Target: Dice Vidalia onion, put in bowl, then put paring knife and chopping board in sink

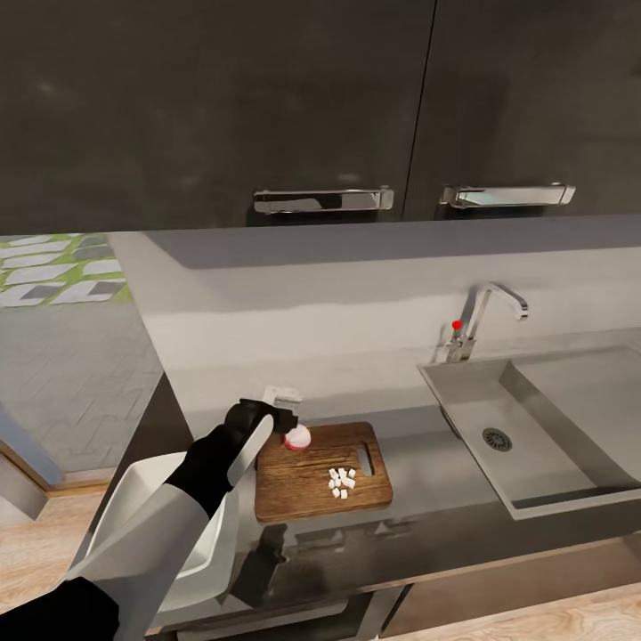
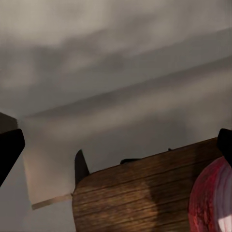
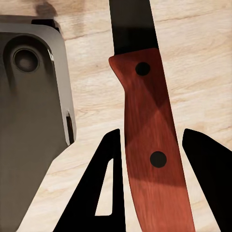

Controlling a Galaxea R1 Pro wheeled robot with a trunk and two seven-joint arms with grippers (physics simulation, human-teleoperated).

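The brown chopping board lies on the grey countertop, left of the sink. The pinkish Vidalia onion sits at the board's far left corner, and the diced onion, several small white cubes, lies near the board's middle. My left gripper hovers open right over the onion. In the left wrist view the onion sits close to one dark fingertip above the board. My right gripper is shut on the paring knife by its red handle, over wooden floor. The white bowl stands left of the board, partly hidden by my left forearm.
The chrome tap with a red knob stands behind the sink. Dark wall cabinets with metal handles hang overhead. A grey part of the robot shows beside the knife. The counter ends at the left above wooden floor.
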